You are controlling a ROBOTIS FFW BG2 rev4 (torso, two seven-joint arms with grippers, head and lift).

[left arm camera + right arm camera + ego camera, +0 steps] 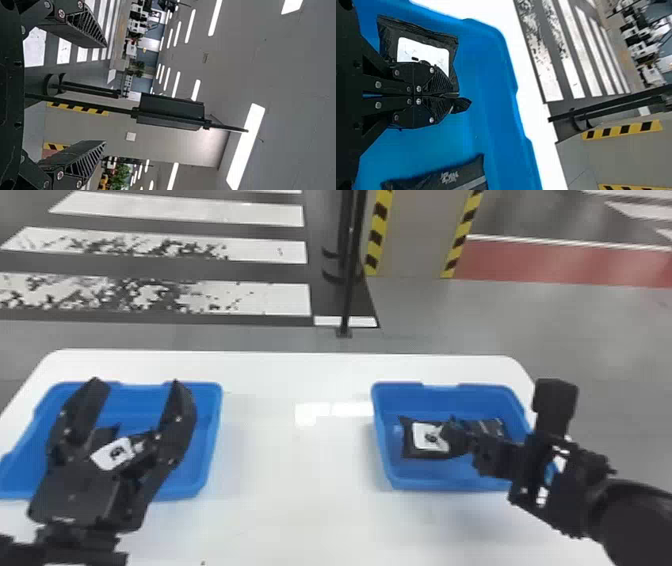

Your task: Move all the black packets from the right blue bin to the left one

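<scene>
Over the left blue bin [212, 440], my left gripper [136, 384] stands open; the left wrist view also shows that gripper [105, 94] with nothing between its fingers. Below it in that bin lie black packets, one with a white label [111, 455]. My right gripper [451, 433] is inside the right blue bin [382, 450], at a black packet with a white label [409, 440]. In the right wrist view the right gripper [457, 95] is shut on this labelled packet [453, 42], a dark fold poking out past the tips. Another black packet [435, 180] lies apart on the bin floor.
Both bins stand on a white table [295, 470], with a wide stretch of tabletop between them. Beyond the table's far edge, a thin black post [350, 265] rises from the floor near a pillar with yellow-black striped edges [410, 235].
</scene>
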